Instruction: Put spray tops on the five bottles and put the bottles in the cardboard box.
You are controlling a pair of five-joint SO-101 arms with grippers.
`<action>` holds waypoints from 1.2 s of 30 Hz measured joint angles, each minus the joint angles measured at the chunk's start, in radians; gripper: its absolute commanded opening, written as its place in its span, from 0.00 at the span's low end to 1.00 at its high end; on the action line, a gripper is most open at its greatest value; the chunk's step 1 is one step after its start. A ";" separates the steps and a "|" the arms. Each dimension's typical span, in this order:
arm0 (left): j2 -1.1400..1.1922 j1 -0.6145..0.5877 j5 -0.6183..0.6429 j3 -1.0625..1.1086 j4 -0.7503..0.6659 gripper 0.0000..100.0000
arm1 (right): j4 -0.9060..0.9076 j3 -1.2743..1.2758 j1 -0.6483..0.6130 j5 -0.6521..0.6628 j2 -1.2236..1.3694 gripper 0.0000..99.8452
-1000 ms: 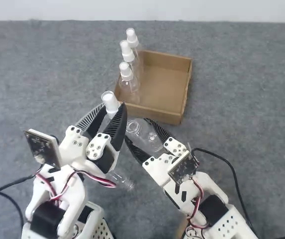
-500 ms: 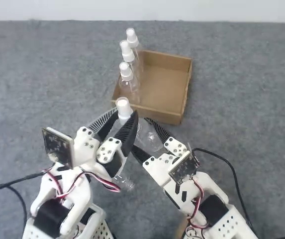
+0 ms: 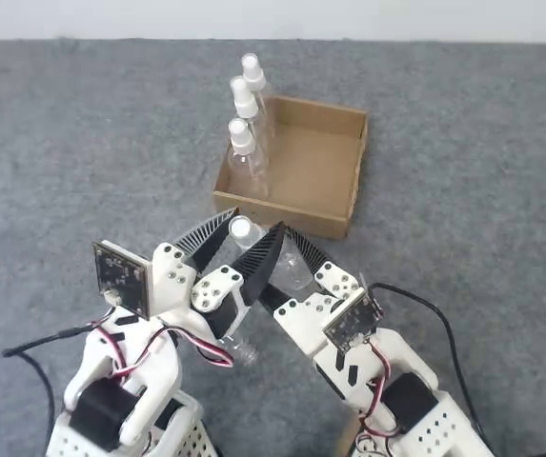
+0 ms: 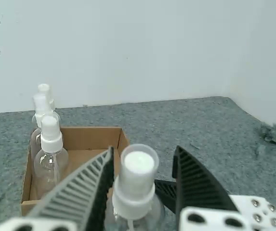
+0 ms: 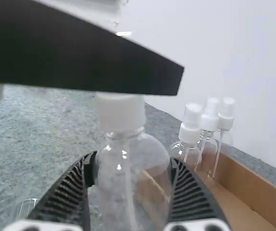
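My right gripper (image 3: pixel 280 259) is shut on a clear bottle (image 3: pixel 296 273), held upright above the carpet just in front of the cardboard box (image 3: pixel 334 162). A white spray top (image 3: pixel 244 228) sits on the bottle's neck. My left gripper (image 3: pixel 256 221) stands open around that top, with a small gap on each side of the spray top (image 4: pixel 137 179). In the right wrist view the bottle (image 5: pixel 130 166) sits between my right fingers, with a left finger (image 5: pixel 80 57) just above it. Three capped bottles (image 3: pixel 245 160) stand along the box's left wall.
Another clear bottle without a top (image 3: pixel 239 348) lies on the grey carpet between the two arm bases. The right part of the box floor (image 3: pixel 315 176) is bare. A black cable (image 3: pixel 425 305) runs beside the right arm.
My left gripper carried the spray top to the right and down onto the bottle held by the right gripper, then spread its fingers off the top. The right arm has kept still.
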 measured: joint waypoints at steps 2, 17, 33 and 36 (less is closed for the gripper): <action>0.000 0.000 0.000 0.000 0.006 0.19 | 0.000 0.000 0.000 0.000 0.000 0.01; -0.002 -0.123 0.000 -0.092 0.135 0.16 | 0.000 0.000 -0.002 0.000 0.000 0.01; -0.005 -0.015 -0.061 -0.095 0.126 0.09 | 0.002 0.000 0.006 0.003 0.002 0.01; -0.005 0.040 -0.087 -0.083 0.123 0.09 | 0.002 0.000 0.006 0.003 0.003 0.01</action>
